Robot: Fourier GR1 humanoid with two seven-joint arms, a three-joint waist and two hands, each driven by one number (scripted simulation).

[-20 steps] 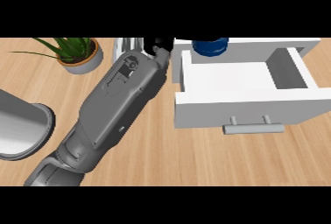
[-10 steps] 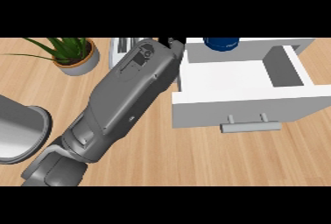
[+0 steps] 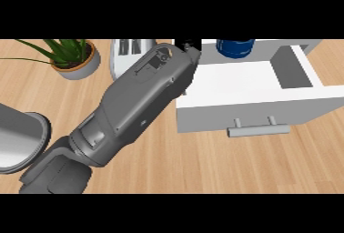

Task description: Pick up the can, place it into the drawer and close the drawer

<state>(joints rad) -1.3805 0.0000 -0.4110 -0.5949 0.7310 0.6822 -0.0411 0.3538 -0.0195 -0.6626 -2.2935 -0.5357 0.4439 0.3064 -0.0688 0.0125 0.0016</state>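
Observation:
My left hand holds a blue can [image 3: 235, 47] upright above the far end of the open white drawer [image 3: 235, 82], its top cut off by the view's edge. The drawer's front panel with a grey handle [image 3: 259, 130] faces me. My left forearm [image 3: 138, 100] runs diagonally from the lower left up to the drawer's left wall. Only a small black part of my left hand [image 3: 189, 44] shows at the top, just left of the can and holding it. My right hand does not show.
A potted green plant [image 3: 74, 57] stands at the back left. A grey-and-white ribbed appliance [image 3: 129, 51] sits behind the forearm. A large round grey vessel [image 3: 17, 139] lies at the left edge. Bare wooden counter [image 3: 255, 164] stretches in front of the drawer.
My left forearm has swung to the right, closer to the drawer's left wall, and the hand has slipped further past the top edge. The can has moved to the right with the hand.

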